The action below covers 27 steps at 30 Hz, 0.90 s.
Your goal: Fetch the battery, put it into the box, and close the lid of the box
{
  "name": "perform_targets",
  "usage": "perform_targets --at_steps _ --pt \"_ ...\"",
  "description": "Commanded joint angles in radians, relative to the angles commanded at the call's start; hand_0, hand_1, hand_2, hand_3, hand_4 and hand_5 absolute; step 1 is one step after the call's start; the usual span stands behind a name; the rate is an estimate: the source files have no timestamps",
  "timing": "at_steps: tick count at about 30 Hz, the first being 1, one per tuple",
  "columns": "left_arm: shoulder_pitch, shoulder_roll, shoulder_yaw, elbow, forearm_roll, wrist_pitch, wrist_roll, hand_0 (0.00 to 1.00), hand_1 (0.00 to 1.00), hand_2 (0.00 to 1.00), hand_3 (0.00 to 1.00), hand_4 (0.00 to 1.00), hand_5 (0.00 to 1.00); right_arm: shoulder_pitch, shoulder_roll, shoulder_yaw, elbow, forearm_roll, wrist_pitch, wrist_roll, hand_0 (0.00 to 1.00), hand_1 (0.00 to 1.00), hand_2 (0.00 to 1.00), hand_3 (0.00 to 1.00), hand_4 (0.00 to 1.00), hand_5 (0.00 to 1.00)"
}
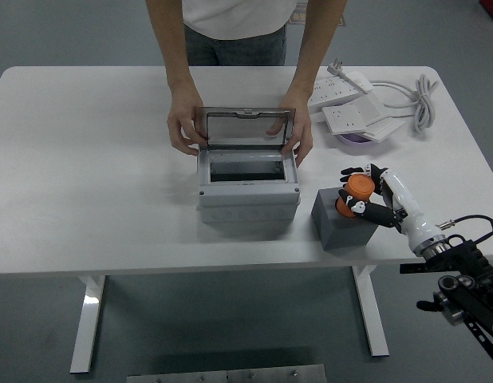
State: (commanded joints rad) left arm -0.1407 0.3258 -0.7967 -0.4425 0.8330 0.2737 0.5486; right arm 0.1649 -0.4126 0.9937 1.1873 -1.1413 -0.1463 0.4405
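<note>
1. My right hand (364, 194) has its fingers curled around the orange battery (355, 193), which sits on top of the dark grey block (341, 222) near the table (87, 175) front edge.
2. The grey box (248, 179) lies just left of the block, lid (246, 128) propped up, opening facing me.
3. The battery must travel left and slightly away; only this arm is near.
4. A person's hands (183, 128) grip both lid sides, so I'd judge clearance tight.
</note>
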Motion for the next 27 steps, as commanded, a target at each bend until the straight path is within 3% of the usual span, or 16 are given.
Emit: perform_targets --at_steps 9,10,16,17,27 --pt "-0.001 -0.001 -0.002 0.000 0.003 0.000 0.001 0.617 0.689 0.572 0.565 0.587 0.016 0.006 0.004 -0.004 0.003 0.006 -0.004 -0.007 0.582 0.575 0.582 0.609 0.608 0.051" --pt "-0.001 -0.001 -0.002 0.000 0.004 0.000 0.002 0.617 0.690 0.572 0.566 0.587 0.015 0.007 0.005 -0.005 0.003 0.008 -0.003 -0.009 0.551 0.547 0.556 0.580 0.545 0.029" --pt "-0.001 -0.001 -0.003 0.000 0.005 0.000 0.002 0.617 0.690 0.572 0.566 0.587 0.015 0.014 0.014 -0.009 0.003 0.009 -0.004 -0.021 0.551 0.547 0.556 0.580 0.545 0.029" --pt "-0.001 -0.001 -0.003 0.000 0.005 0.000 0.002 0.616 0.691 0.573 0.566 0.587 0.015 0.016 0.016 -0.010 0.003 0.009 -0.004 -0.022 0.510 0.521 0.540 0.549 0.458 0.002" --pt "-0.001 -0.002 -0.003 0.000 0.006 0.001 0.002 0.615 0.690 0.573 0.566 0.587 0.014 0.034 0.032 -0.017 0.003 0.002 -0.012 -0.031 0.496 0.520 0.538 0.555 0.464 0.002"
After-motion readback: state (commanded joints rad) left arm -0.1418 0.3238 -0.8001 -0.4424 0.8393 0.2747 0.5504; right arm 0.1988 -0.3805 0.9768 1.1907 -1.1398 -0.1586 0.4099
